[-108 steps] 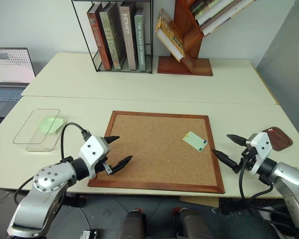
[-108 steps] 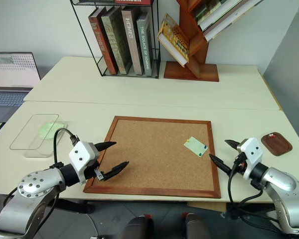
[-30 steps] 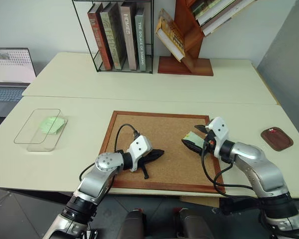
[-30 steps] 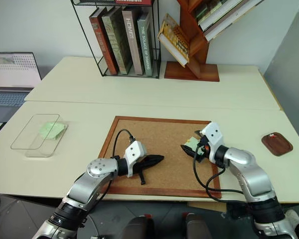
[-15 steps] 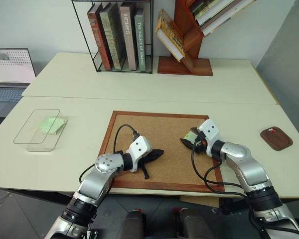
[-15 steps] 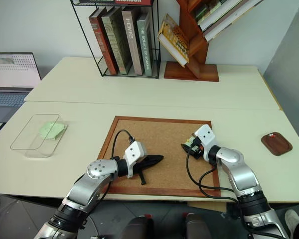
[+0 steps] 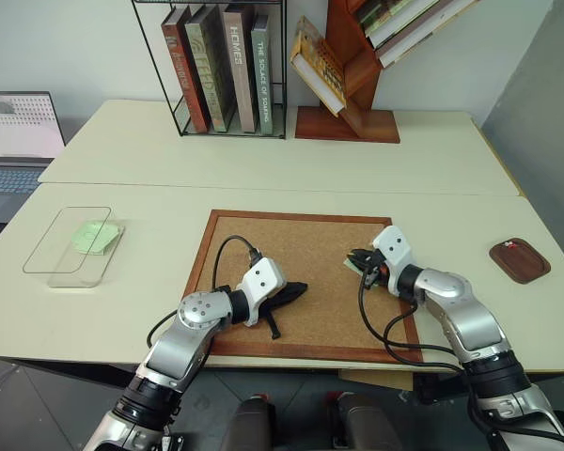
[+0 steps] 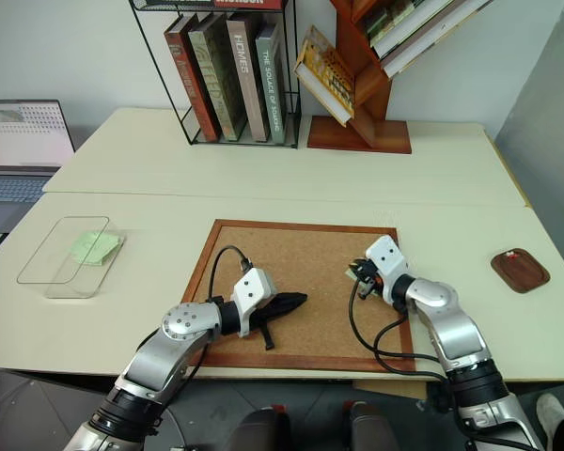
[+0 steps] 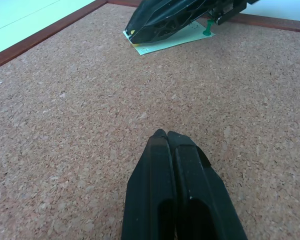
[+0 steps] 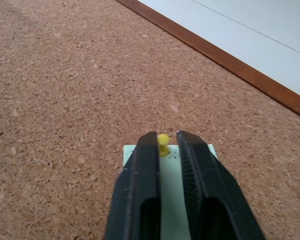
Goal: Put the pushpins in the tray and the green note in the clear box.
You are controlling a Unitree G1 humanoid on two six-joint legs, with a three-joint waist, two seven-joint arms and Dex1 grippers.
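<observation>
Yellow pushpin between right claw's closing fingers, left claw together, low over cork board.

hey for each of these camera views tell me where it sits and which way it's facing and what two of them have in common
Left and right eye views: on the head, looking forward and down at the cork board; both arms show.
Left wrist view: on the left arm, looking along the shut left gripper across the cork toward the right gripper.
Right wrist view: on the right arm, looking along its fingers, closing on a yellow pushpin.
Both wrist views share the green note.
</observation>
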